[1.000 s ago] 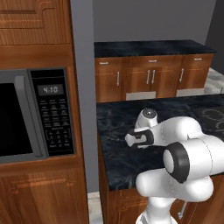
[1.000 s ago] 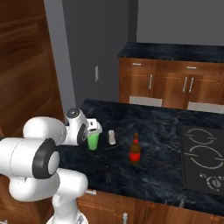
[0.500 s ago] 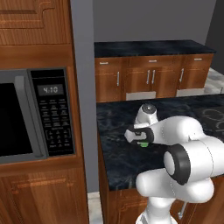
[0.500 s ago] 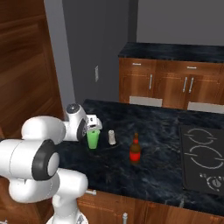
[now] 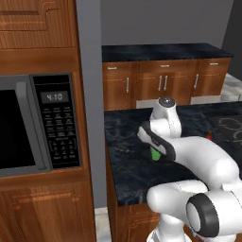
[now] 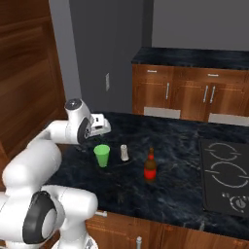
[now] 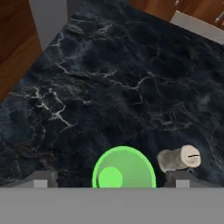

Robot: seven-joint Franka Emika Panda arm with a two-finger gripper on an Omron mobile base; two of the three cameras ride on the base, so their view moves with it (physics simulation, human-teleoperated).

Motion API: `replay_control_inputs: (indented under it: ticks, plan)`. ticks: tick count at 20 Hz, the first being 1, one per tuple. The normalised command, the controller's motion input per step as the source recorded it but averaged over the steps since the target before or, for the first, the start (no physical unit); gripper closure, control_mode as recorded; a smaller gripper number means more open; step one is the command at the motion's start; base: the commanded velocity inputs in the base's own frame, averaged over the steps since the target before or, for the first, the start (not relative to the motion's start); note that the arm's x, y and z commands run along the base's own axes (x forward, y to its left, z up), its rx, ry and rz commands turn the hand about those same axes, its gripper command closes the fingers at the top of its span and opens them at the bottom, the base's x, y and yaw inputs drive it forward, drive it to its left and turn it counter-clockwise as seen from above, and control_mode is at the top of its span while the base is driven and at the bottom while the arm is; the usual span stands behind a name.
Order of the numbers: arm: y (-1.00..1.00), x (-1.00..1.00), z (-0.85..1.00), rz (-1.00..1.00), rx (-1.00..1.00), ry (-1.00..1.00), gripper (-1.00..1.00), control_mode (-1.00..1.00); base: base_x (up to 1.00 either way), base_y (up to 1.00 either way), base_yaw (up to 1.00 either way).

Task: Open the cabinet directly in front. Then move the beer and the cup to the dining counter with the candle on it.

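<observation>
**kitchenbot_fan:** How's the run going? Is the drinks job nearly done?

**me:** Pretty much, I'd say. I'm looking at the counter (image 6: 185,151), the black marble island with the cooktop (image 6: 226,175) in it. The arm (image 6: 58,133) is reaching over its near corner. The gripper (image 6: 101,125) is hanging just above the cup (image 6: 102,155), spread wide with nothing in it. In the hand view I'm looking straight down into the cup (image 7: 124,173), with a fingertip (image 7: 41,178) on either side of it and clear of the rim.

**kitchenbot_fan:** So the cup's down?

**me:** Yep, it's standing upright on the marble. The beer (image 6: 150,165) is standing upright a bit to the right of it, and the candle (image 6: 124,152) is sitting between the two, closer to the cup. I'm counting both drinks as delivered.

**kitchenbot_fan:** And the cabinet?

**me:** I can't tell from here whether it's open. All I'm expecting to do now is back the arm away without clipping the cup.
</observation>
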Motion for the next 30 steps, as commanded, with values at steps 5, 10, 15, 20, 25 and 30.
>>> replay_control_inputs:
  ticks: [5,10,15,20,25,30]
  plan:
    - [-0.85,-1.00,0.24,-0.01,0.10,-0.17,-1.00,-1.00,0.00,0.00,0.00]
    - [-1.00,-1.00,-0.26,0.00,0.05,-0.11,-1.00,-1.00,0.00,0.00,0.00]
    - [-1.00,-1.00,-0.22,0.00,0.07,-0.20,-1.00,-1.00,0.00,0.00,0.00]
    - [-0.54,-0.61,0.00,-0.06,0.07,-0.25,-1.00,-1.00,0.00,0.00,0.00]
    - [0.17,-0.38,0.00,0.04,-0.06,-0.17,-1.00,-1.00,0.00,0.00,0.00]
    - [0.97,-0.91,0.00,0.19,-0.42,-0.51,-1.00,-1.00,0.00,0.00,0.00]
